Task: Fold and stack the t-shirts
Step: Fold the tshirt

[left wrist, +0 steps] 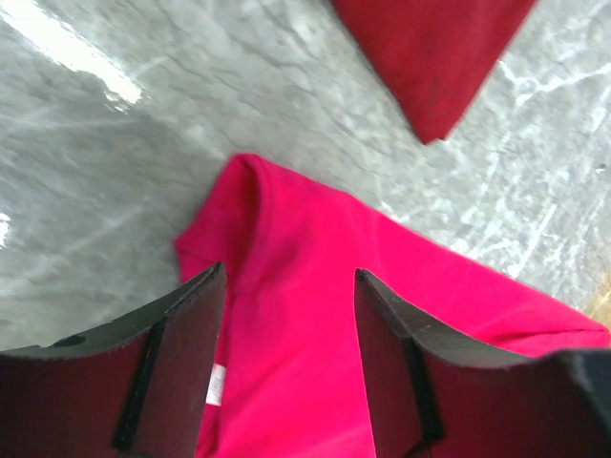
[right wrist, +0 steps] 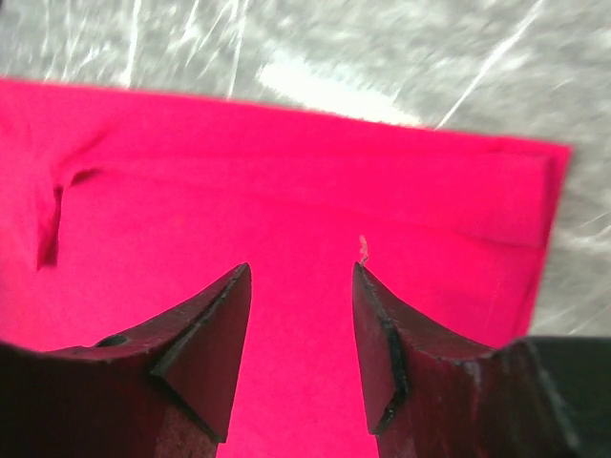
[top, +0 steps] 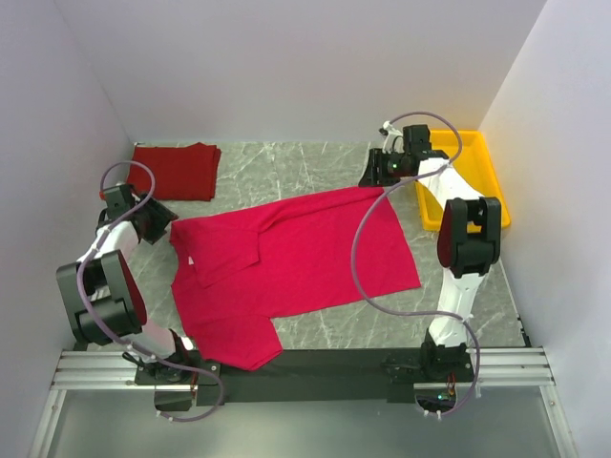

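A bright crimson t-shirt [top: 286,258] lies spread over the middle of the marble table, one side folded over, a small white neck label [left wrist: 217,384] showing. A darker red t-shirt [top: 177,170] lies folded at the back left; its corner [left wrist: 434,57] shows in the left wrist view. My left gripper [top: 164,225] hovers at the crimson shirt's left shoulder, jaws open, nothing between them [left wrist: 289,286]. At the shirt's back right corner my right gripper [top: 374,177] stands open above the cloth [right wrist: 305,191], holding nothing [right wrist: 301,277].
A yellow plastic tray [top: 477,172] sits at the back right, beside the right arm. White walls close the table on three sides. A black rail [top: 315,367] with the arm bases runs along the near edge.
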Robot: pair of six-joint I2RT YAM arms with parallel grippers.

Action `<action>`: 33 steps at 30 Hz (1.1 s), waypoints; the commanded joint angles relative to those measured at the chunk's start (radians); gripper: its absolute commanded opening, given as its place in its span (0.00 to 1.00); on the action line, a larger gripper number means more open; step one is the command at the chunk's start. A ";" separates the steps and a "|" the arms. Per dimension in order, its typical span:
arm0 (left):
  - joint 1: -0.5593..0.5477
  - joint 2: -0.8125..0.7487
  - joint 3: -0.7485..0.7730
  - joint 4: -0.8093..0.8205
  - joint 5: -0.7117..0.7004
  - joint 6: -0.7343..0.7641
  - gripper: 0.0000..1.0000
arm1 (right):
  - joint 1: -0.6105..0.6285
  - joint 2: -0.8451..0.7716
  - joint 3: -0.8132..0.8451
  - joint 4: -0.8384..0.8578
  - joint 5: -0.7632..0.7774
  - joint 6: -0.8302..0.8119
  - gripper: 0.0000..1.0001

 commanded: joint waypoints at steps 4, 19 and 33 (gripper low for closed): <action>0.031 0.043 0.042 0.055 0.080 0.041 0.60 | -0.025 0.091 0.131 -0.025 0.135 0.088 0.51; 0.048 -0.006 0.021 0.030 0.121 0.024 0.60 | -0.033 0.289 0.377 -0.148 0.348 0.048 0.52; 0.068 -0.093 -0.057 -0.010 0.137 0.038 0.60 | -0.033 0.357 0.424 -0.176 0.319 0.019 0.41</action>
